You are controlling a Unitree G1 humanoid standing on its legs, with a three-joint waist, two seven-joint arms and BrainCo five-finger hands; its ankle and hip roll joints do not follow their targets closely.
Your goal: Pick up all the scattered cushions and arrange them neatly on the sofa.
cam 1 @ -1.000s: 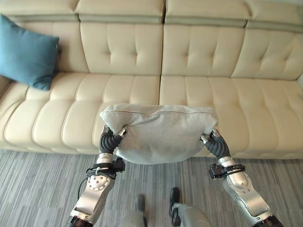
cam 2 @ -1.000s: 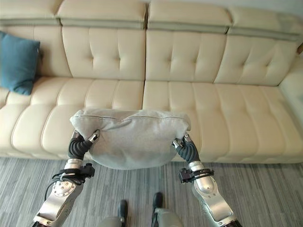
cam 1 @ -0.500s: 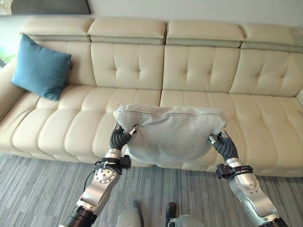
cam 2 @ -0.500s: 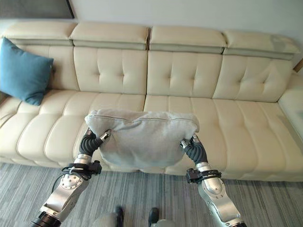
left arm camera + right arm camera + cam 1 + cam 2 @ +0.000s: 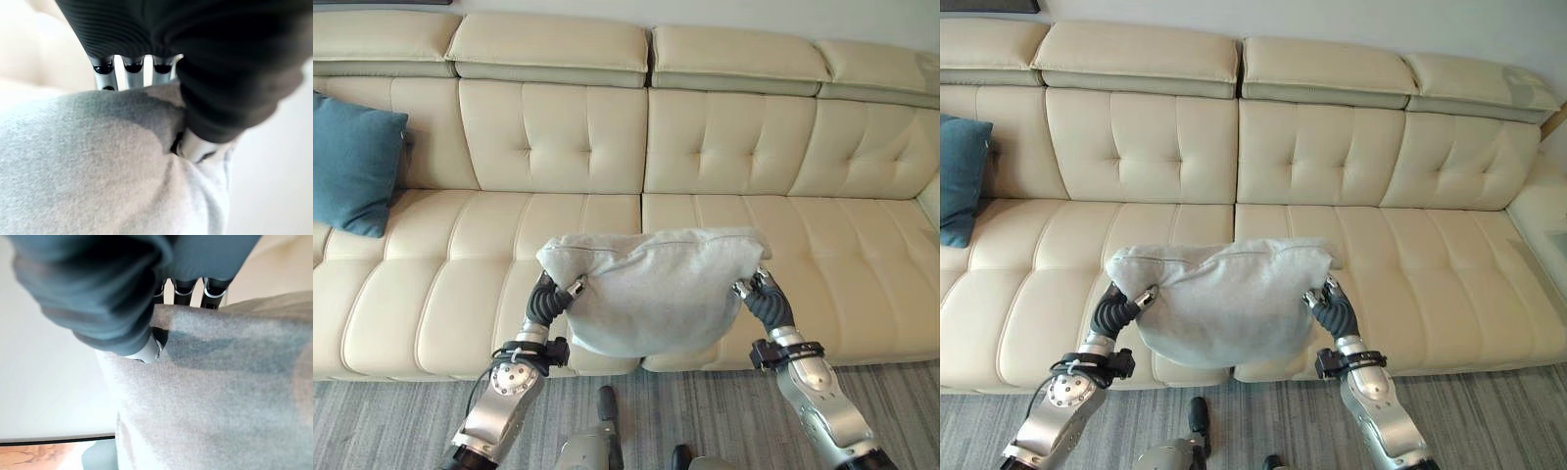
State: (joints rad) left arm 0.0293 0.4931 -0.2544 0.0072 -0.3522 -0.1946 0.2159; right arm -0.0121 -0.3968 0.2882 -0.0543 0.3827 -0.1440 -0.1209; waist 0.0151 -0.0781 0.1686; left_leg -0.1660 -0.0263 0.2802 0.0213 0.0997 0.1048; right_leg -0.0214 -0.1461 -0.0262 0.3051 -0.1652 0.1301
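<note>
Grey cushion (image 5: pixel 651 289) is carried in the air over the sofa's (image 5: pixel 724 137) front edge, one hand at each end, which keeps it level and wide for placing. Left hand (image 5: pixel 551 297) and right hand (image 5: pixel 762 297) each pinch a side, fingers (image 5: pixel 106 68) behind, thumb in front. Blue cushion (image 5: pixel 352 162) leans at the sofa's left end, likely already arranged.
</note>
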